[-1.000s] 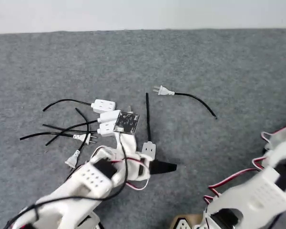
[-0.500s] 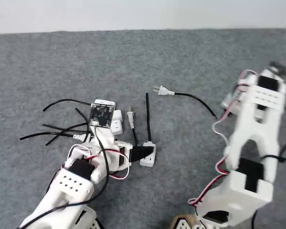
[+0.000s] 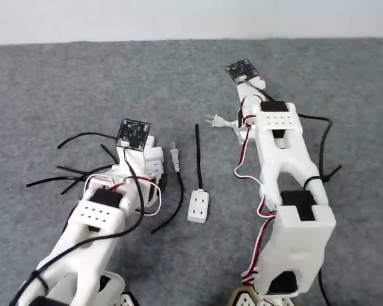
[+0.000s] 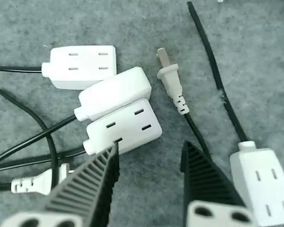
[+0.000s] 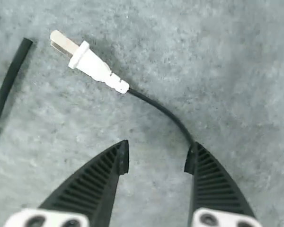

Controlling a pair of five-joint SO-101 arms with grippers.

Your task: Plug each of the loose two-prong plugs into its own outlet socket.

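A white two-prong plug (image 5: 90, 61) lies on the grey carpet, its black cord curving between the fingers of my open right gripper (image 5: 158, 149), which hovers just to the right of it. The same plug (image 3: 214, 120) lies beside the right arm in the high view. My left gripper (image 4: 150, 151) is open above a cluster of three white outlet sockets (image 4: 123, 125), with a second plug (image 4: 170, 80) just beside it. A separate socket (image 3: 198, 205) lies alone at the centre. Another small plug (image 4: 33, 182) rests by the black cords near the cluster.
Loose black cords (image 3: 83, 172) spread out to the left of the socket cluster. A straight cord (image 3: 197, 153) runs back from the lone socket. Bare grey carpet (image 3: 83, 83) stretches to the far wall.
The right arm swung from the near right edge out over the far plug. The left arm drew away from the lone socket toward the socket cluster.
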